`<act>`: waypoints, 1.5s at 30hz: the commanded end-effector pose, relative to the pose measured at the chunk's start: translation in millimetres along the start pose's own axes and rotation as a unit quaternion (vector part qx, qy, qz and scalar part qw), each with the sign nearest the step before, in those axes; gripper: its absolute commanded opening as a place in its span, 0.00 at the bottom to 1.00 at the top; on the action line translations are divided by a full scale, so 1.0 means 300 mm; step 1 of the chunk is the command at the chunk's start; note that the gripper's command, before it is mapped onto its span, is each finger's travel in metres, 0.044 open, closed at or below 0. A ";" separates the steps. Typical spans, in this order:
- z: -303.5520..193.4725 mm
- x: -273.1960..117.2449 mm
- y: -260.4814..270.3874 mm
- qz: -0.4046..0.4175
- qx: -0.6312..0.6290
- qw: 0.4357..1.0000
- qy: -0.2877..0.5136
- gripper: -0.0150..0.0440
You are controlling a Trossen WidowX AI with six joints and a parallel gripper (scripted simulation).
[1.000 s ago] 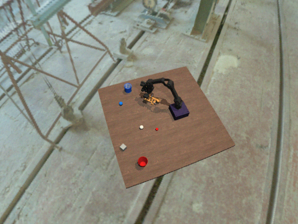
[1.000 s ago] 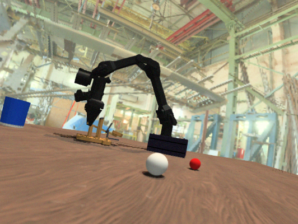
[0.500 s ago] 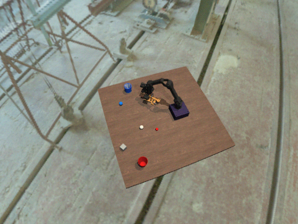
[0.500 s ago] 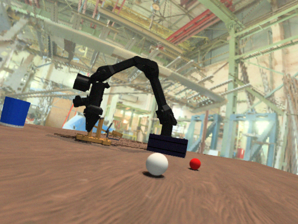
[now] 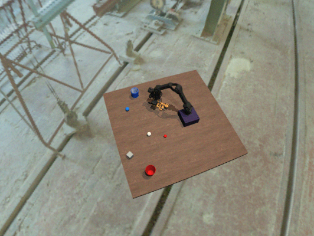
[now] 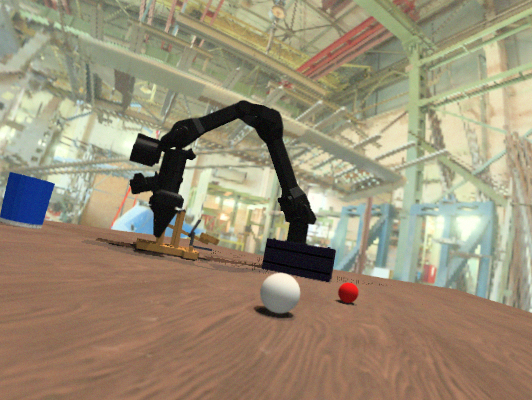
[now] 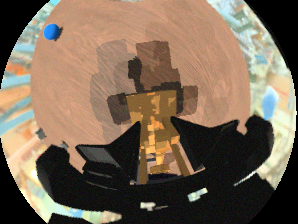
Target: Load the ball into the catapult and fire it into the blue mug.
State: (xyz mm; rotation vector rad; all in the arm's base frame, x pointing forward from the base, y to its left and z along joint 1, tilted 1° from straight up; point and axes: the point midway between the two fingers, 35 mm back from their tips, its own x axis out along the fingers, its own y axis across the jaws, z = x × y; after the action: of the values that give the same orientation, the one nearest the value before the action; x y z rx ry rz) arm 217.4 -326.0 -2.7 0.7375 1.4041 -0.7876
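The wooden catapult (image 5: 162, 106) (image 6: 172, 246) (image 7: 151, 112) stands on the table (image 5: 206, 141) to the left of the arm's base. My gripper (image 5: 154, 100) (image 6: 161, 231) (image 7: 154, 121) points straight down onto it, with a finger on each side of its frame, closed against it. The blue mug (image 5: 134, 92) (image 6: 26, 199) stands upright at the table's far left corner, beyond the catapult. A blue ball (image 5: 127, 108) (image 7: 51, 32) lies left of the catapult. A white ball (image 5: 149, 134) (image 6: 280, 293) and a red ball (image 5: 165, 135) (image 6: 348, 292) lie mid-table. I see no ball in the catapult.
The arm's dark base block (image 5: 189, 117) (image 6: 299, 259) sits right of the catapult. A grey cube (image 5: 129, 154) and a red cup (image 5: 150, 170) stand near the table's front left edge.
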 end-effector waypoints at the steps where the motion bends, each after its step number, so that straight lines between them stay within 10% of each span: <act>1: 0.001 -0.003 -0.001 -0.001 0.000 1.000 -0.001 0.50; 11: 0.002 -0.158 0.000 0.000 0.000 1.000 0.000 0.25; 45: 0.005 -0.014 0.002 0.001 0.000 1.000 0.002 0.25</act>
State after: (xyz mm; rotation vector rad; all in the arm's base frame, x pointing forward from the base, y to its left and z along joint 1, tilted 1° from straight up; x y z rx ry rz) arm 218.6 -326.8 4.8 0.7392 1.4100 -0.7849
